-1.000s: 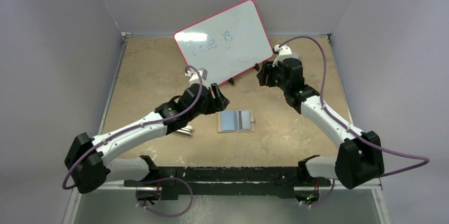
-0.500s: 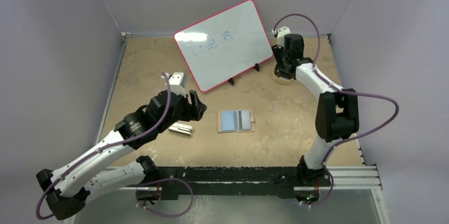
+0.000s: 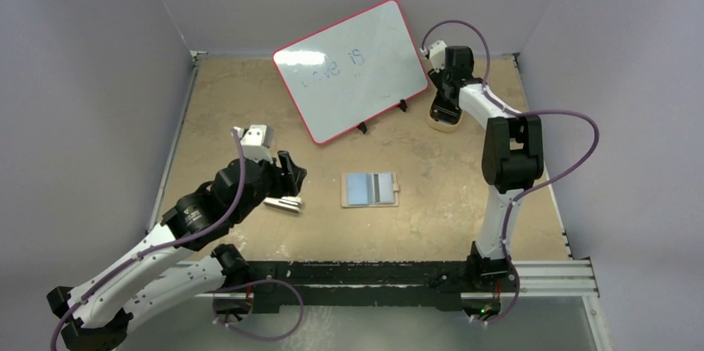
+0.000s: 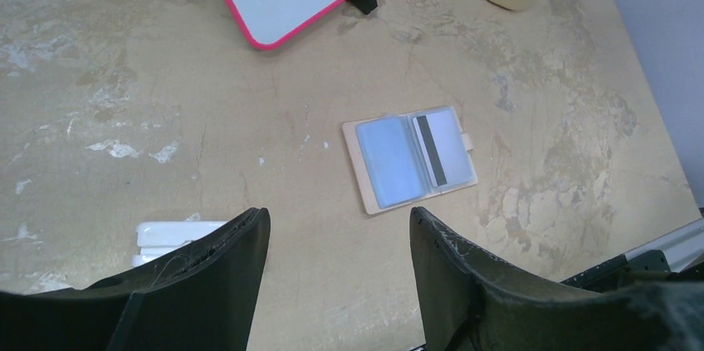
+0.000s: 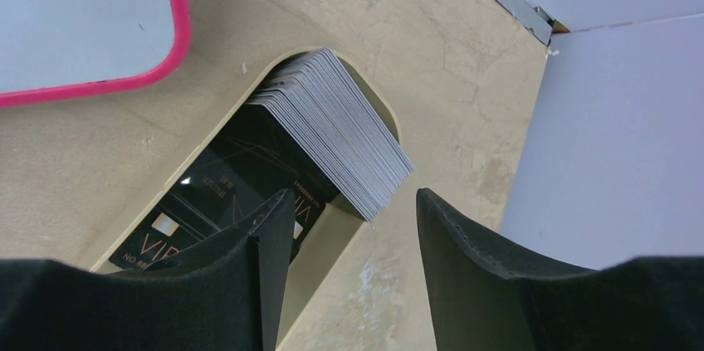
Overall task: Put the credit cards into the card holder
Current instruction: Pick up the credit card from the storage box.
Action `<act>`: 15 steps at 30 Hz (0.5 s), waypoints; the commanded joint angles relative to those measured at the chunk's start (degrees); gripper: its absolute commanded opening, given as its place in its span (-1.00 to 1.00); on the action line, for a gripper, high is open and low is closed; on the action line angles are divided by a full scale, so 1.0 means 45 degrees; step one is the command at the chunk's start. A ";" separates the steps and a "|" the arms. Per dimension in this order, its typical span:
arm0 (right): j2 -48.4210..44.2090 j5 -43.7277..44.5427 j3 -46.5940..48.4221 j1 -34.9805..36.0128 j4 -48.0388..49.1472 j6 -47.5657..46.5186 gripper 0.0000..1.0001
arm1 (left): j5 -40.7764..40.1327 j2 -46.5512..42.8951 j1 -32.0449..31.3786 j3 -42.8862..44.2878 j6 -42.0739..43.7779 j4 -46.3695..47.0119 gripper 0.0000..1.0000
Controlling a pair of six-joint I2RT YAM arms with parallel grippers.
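The beige card holder [image 3: 370,190] lies open in the middle of the table, also in the left wrist view [image 4: 409,158]. A pale blue card [image 4: 388,160] and a card with a black stripe [image 4: 440,148] sit in its two halves. My left gripper [image 3: 286,175] is open and empty, above the table left of the holder, jaws wide apart [image 4: 339,218]. My right gripper [image 3: 442,109] is open and empty, over the tan oval tray [image 5: 332,243]. The tray holds a leaning stack of thin cards [image 5: 336,131] and a black card [image 5: 224,193].
A pink-rimmed whiteboard [image 3: 349,69] stands on feet at the back centre, just left of the tray [image 3: 444,121]. A silver-white block [image 3: 286,203] lies under my left gripper, at the lower left of its wrist view [image 4: 170,235]. Grey walls enclose the table.
My left arm has drawn back to the left and toward the near edge. My right arm has swung to the back right and now hangs over the tray. The holder has not moved.
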 commanded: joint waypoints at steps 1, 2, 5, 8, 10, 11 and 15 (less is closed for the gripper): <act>0.0050 -0.0156 0.0796 -0.0035 0.0064 -0.0736 0.18 | -0.0294 -0.0037 -0.0045 0.0181 0.0446 0.0242 0.24; 0.0142 -0.0169 0.0799 -0.0036 0.0094 -0.0779 0.20 | -0.0330 -0.0042 -0.0046 0.0188 0.0444 0.0211 0.24; 0.0297 -0.0352 0.0820 -0.0047 0.0105 -0.0876 0.24 | -0.0400 -0.0068 -0.0030 0.0188 0.0493 0.0248 0.24; 0.0501 -0.0194 0.0801 -0.0036 0.0235 -0.1079 0.27 | -0.0489 0.0011 -0.0037 0.0225 0.0512 0.0207 0.24; 0.0619 0.0033 0.0734 -0.0044 0.0470 -0.1272 0.27 | -0.0541 0.0050 -0.0026 0.0234 0.0503 0.0201 0.24; 0.0677 0.0177 0.0699 -0.0055 0.0643 -0.1371 0.27 | -0.0542 0.0079 -0.0029 0.0241 0.0508 0.0186 0.24; 0.0907 0.0820 0.0778 -0.0060 0.1001 -0.1655 0.25 | -0.0567 0.0122 -0.0026 0.0236 0.0505 0.0173 0.24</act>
